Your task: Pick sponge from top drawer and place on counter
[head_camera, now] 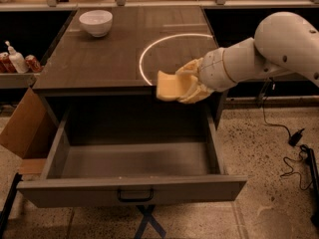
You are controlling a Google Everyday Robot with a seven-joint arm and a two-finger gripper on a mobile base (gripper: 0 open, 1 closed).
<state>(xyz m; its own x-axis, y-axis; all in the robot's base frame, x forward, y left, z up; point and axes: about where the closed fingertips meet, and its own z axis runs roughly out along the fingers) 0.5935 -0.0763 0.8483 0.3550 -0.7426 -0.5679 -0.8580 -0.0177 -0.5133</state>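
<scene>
One pale yellow foam sponge [167, 86], a soft block with wavy edges, is clamped in the robot's cream-fingered two-finger gripper [182, 86]. The fingers are closed on the sponge's right end, and its free end juts out to the gripper's left. Both hang in the air at about the height of the counter's front edge.

Directly below the gripper lies the wide, shallow grey-brown wooden top drawer [132, 189]. It is pulled out and its visible floor is bare. Its small dark metal handle [134, 195] sits well below and left of the gripper.

Just behind the gripper spreads the dark grey-brown wood-grain counter [94, 59]. The near part of its thin white arc [140, 61] passes close behind the sponge. A round white bowl [95, 21] stands far behind and to the left of the gripper.

Handling, as judged: the foam is light, compressible and not fragile, so firm pressure does it no harm. An end grip like this one lets the free part droop, and a hold across the middle would carry it flatter. Once released low over the counter, it should settle without rolling.
</scene>
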